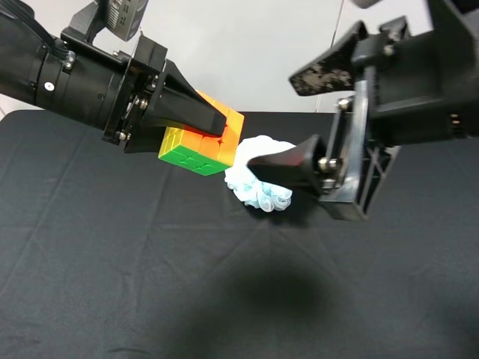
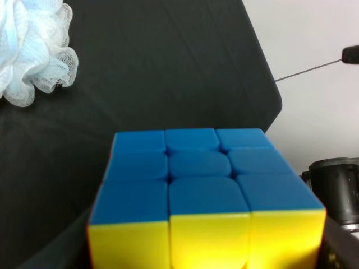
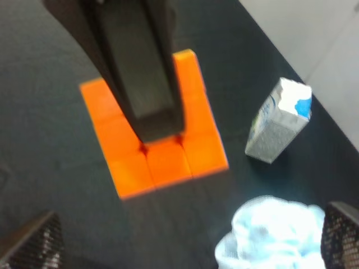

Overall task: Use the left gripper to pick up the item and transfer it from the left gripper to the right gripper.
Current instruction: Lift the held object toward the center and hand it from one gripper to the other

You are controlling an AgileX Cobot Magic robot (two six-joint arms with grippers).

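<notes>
I work over a table (image 1: 112,284) under a plain black cloth, slightly creased; behind its far edge is a bare pale wall (image 1: 262,52). I count one cube (image 1: 202,146), one pouf (image 1: 258,193), one carton (image 3: 277,126) and two claws. The left claw (image 1: 213,134) holds the cube in the air above the table, one black finger laid across the orange face; green and yellow faces show below it, and the left wrist view shows a blue face. The right claw (image 1: 275,120) is spread wide, near the cube but apart from it. The pale-blue pouf lies on the cloth, partly behind the right claw's lower finger; the white-and-blue carton sits on the table near the pouf in the right wrist view.
</notes>
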